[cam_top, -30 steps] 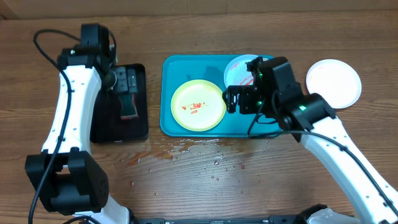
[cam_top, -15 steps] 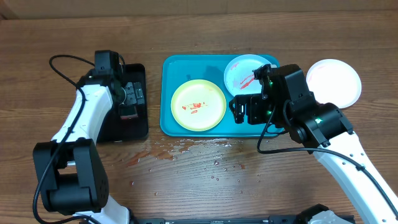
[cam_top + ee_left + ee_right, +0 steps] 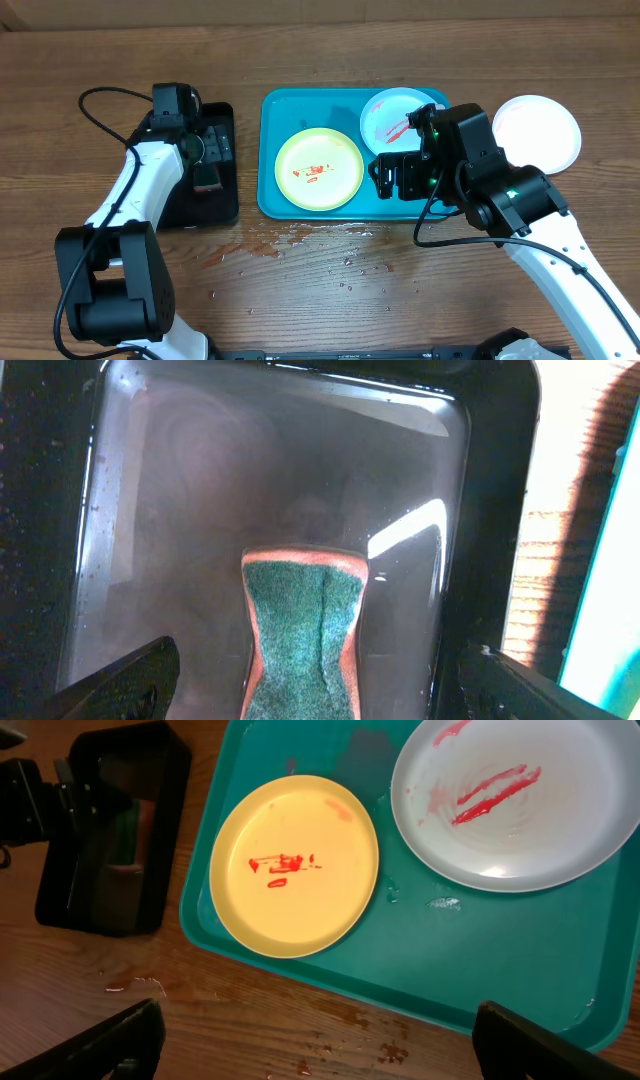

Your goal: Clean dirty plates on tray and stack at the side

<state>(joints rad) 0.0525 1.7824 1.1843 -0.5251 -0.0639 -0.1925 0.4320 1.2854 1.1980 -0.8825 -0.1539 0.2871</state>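
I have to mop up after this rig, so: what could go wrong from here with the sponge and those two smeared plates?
The sponge lies in water in the black tray; lifted soaked, it may drip onto the table, already spattered. The yellow-green plate lies loose on the turquoise tray, and the right gripper is open, holding nothing, so wiping could push it around.

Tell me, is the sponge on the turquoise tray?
No, the sponge sits in the black tray, apart from the turquoise tray.
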